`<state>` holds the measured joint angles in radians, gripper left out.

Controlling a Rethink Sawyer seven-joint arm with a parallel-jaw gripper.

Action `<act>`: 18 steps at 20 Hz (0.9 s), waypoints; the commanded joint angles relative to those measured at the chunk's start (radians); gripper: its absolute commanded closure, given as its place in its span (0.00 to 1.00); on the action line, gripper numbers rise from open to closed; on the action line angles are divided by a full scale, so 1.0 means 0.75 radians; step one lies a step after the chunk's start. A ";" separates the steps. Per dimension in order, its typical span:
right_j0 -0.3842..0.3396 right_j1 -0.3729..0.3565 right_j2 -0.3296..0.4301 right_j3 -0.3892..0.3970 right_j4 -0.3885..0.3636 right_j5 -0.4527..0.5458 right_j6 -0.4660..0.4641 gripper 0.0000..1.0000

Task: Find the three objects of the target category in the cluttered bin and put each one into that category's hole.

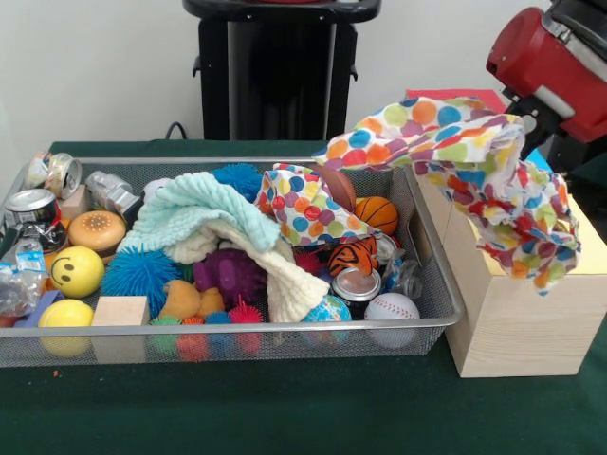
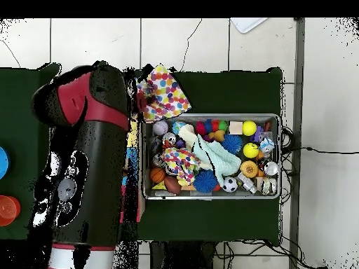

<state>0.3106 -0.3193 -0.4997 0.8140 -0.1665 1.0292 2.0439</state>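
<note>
The wire mesh bin (image 1: 432, 251) sits mid-table, full of toys; it also shows in the overhead view (image 2: 275, 119). My gripper (image 1: 524, 121), at the end of the red arm, is shut on one polka-dot cloth (image 1: 474, 156). The cloth hangs spread in the air over the yellow-topped wooden box (image 1: 512, 322), right of the bin. In the overhead view this cloth (image 2: 163, 94) lies past the bin's corner. A second polka-dot cloth (image 1: 303, 207) (image 2: 180, 162) lies crumpled in the bin. The box's hole is hidden by the cloth and the arm.
A mint-green towel (image 1: 204, 210) and a cream towel (image 1: 280, 280) lie over balls, cans and spiky toys in the bin. A red-topped box (image 1: 474, 95) stands behind the yellow one. Blue (image 2: 2, 161) and red (image 2: 7, 209) round objects show at the overhead view's left edge.
</note>
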 commanded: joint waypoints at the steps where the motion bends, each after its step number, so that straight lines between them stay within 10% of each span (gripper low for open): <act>1: 0.031 0.072 0.007 0.143 0.001 -0.202 0.529 1.00; 18: 0.045 -0.039 0.069 0.340 0.104 -0.235 0.403 1.00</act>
<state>0.3637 -0.3076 -0.5437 0.8860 -0.1293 0.8009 2.2120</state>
